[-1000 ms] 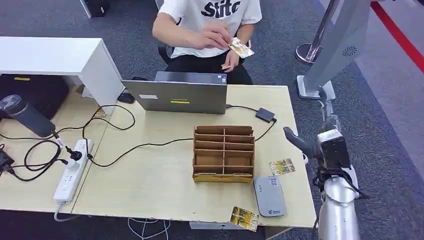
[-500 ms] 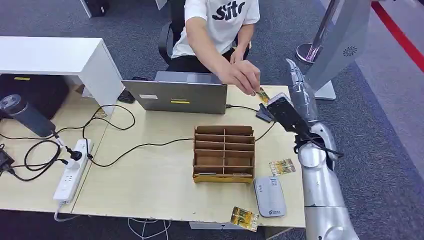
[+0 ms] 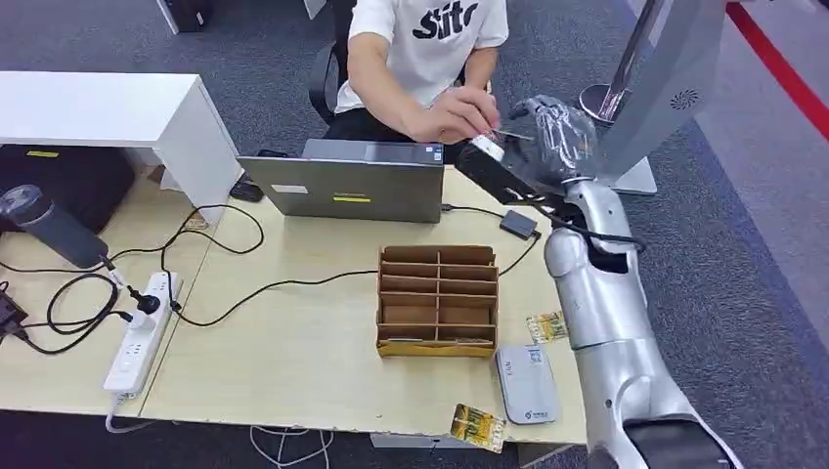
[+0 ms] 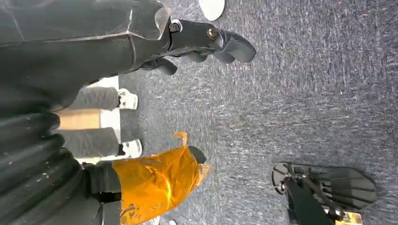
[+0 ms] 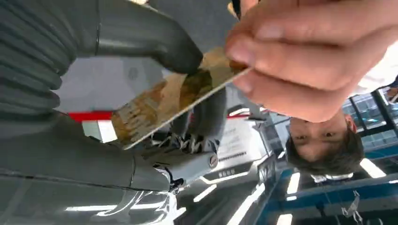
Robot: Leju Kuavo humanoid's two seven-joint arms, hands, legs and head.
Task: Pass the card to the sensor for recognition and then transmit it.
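Laptop (image 3: 357, 186), divider box (image 3: 437, 299), cables (image 3: 210, 283) on table (image 3: 293, 362).

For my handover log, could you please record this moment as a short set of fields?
card: pinched by the person's hand, lying between the thumb and fingers of the right hand
right hand: raised beyond the table's far edge, at the card
left hand: holds nothing, over carpet
sensor: grey reader near the front edge
organiser: mid-table
spare cards
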